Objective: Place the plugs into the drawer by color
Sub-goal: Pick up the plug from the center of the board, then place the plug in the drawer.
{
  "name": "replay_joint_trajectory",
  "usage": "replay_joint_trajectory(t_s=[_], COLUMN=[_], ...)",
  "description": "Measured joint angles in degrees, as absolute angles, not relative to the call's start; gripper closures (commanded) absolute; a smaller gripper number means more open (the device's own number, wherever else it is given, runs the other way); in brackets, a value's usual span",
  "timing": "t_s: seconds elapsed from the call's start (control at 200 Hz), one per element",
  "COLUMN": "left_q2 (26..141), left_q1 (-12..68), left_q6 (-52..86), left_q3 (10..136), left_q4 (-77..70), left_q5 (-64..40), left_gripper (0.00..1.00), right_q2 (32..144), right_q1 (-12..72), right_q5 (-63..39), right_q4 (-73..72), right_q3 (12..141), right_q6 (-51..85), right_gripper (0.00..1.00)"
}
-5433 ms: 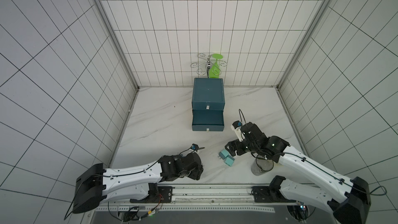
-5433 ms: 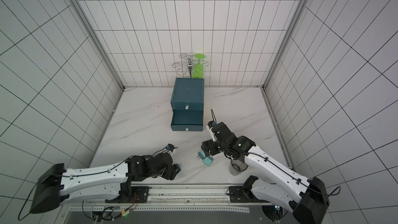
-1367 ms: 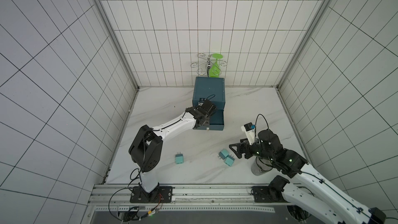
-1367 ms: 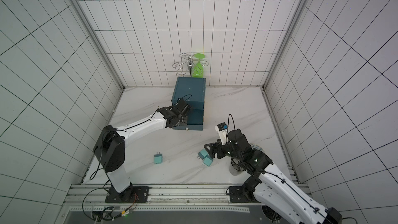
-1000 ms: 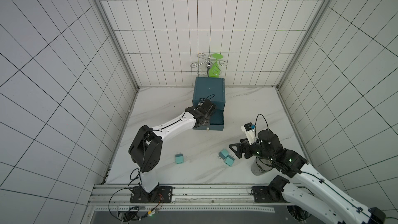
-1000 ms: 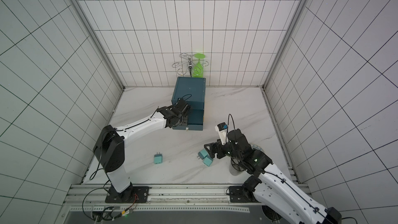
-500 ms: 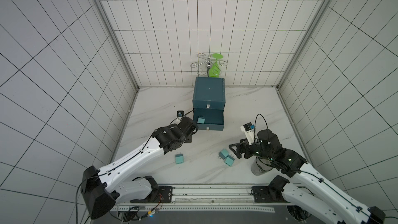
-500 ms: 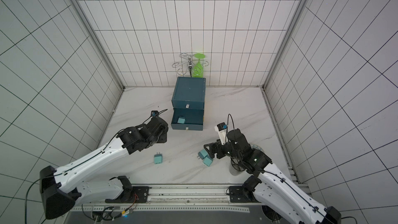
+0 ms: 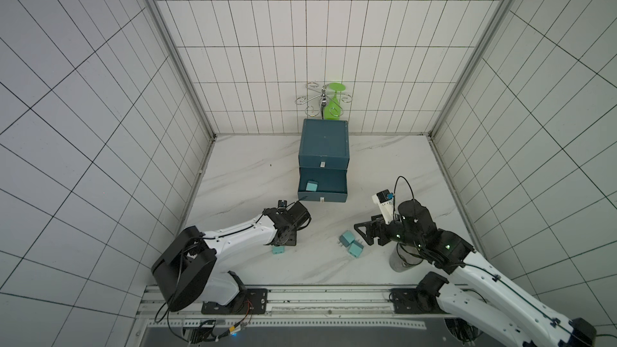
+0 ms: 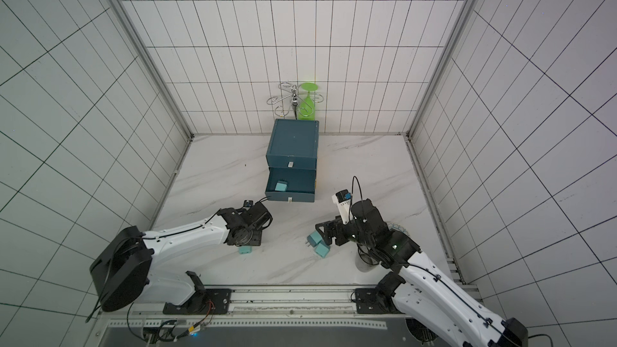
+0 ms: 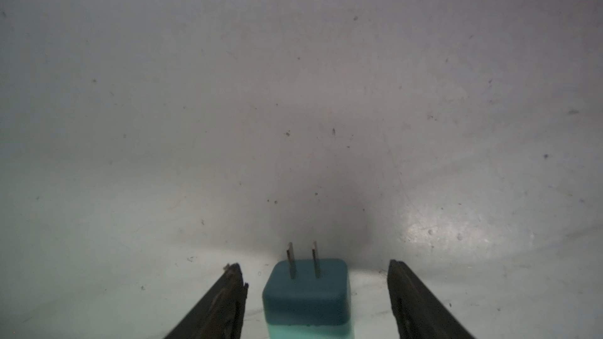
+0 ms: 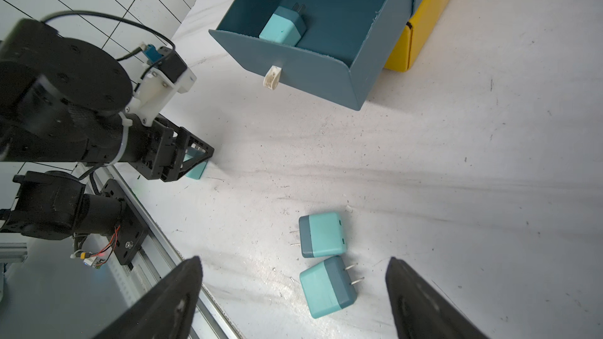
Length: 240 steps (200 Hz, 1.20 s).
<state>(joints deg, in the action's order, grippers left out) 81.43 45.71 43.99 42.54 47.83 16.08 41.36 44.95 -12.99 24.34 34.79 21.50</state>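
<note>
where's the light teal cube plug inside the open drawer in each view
Top view: light teal cube plug in the open dark teal drawer, at its end nearer the left arm.
Top view: plug, same spot.
Left wrist: not in it.
Right wrist: plug inside the drawer, behind its front.
Shared landmark: drawer's white tab.

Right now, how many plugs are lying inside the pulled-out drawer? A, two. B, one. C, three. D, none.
B: a single teal plug lies in the open drawer, near one front corner, and the rest of the drawer floor is bare in both top views.
</note>
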Motion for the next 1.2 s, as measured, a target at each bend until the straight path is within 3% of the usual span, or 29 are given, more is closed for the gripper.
replay_joint_trajectory(t_s=[0.245,0.345,0.4,0.615,0.81,0.984,1.199], left_q2=[83.31,83.35,83.50,83.59,81.01,79.20,88.07], left_q1=[46.52,47.44,47.68,47.90,48.07,48.29,47.07], left_q6=[45.21,46.00,46.54,44.93,42.94,39.55,35.92], left_q3=[41.45,41.17,41.10,41.34,45.52,63.44,83.05], left_q4=[45.45,45.04,44.49,43.81,45.74,47.37,49.25], left_q5=[14.92,15.16,15.16,14.83,11.05,10.87,13.17], left_gripper=[0.43,0.57,0.70,0.91,0.93,0.96,1.00], right_q2=[41.85,42.24,42.35,42.61,42.41,40.01,36.91], right_q1=[44.95,44.95,44.95,44.95,44.95,44.95,44.62], right_q5=[-13.02,-13.04,-13.04,-13.06,-12.93,-11.40,-9.52], right_q4=[24.14,24.03,24.01,23.81,23.79,23.86,23.99], right_q3=[34.79,34.79,34.79,34.79,34.79,34.76,34.26], right_q6=[21.50,21.50,21.50,21.50,21.52,21.78,21.93], right_gripper=[0.08,0.08,0.08,0.08,0.08,0.08,0.08])
